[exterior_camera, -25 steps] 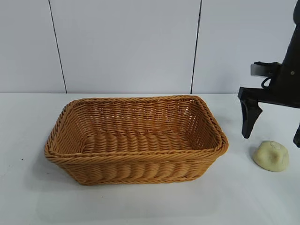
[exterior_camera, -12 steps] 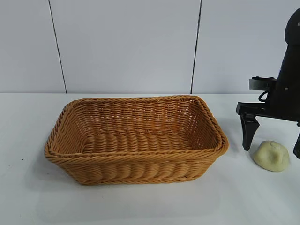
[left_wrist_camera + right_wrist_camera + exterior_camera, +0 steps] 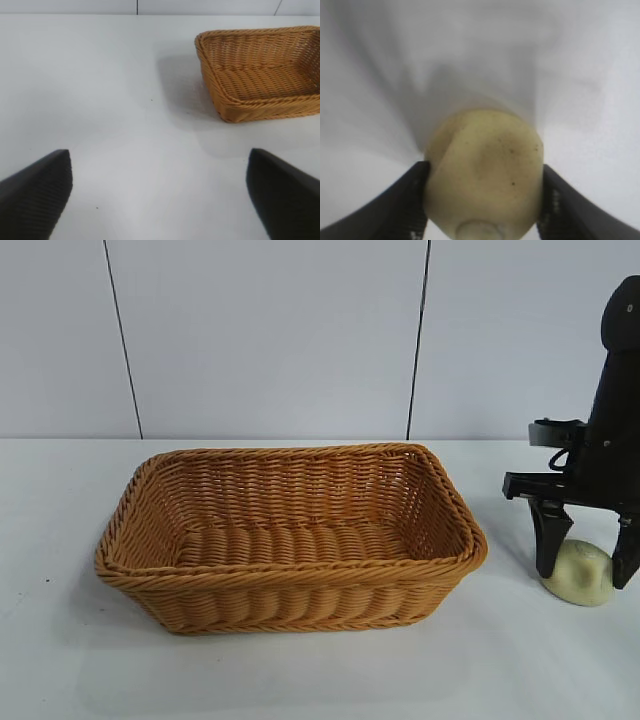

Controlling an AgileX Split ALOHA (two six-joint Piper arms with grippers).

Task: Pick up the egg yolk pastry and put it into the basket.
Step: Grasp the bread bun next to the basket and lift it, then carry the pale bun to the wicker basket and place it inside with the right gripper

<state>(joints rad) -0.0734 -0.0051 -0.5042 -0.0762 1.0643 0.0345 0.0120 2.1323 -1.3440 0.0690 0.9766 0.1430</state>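
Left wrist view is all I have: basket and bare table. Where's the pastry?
Observer: The pastry lies on the table, right of the basket, apart from it.
Operator: Is the right gripper near it?
Observer: The right gripper is down around it, one finger on each side.
Operator: Touching?
Observer: In the right wrist view both fingers sit against the pastry's sides.

Golden-brown woven basket [image 3: 290,540], pale cream-yellow pastry [image 3: 582,574], black fingers [image 3: 548,545].
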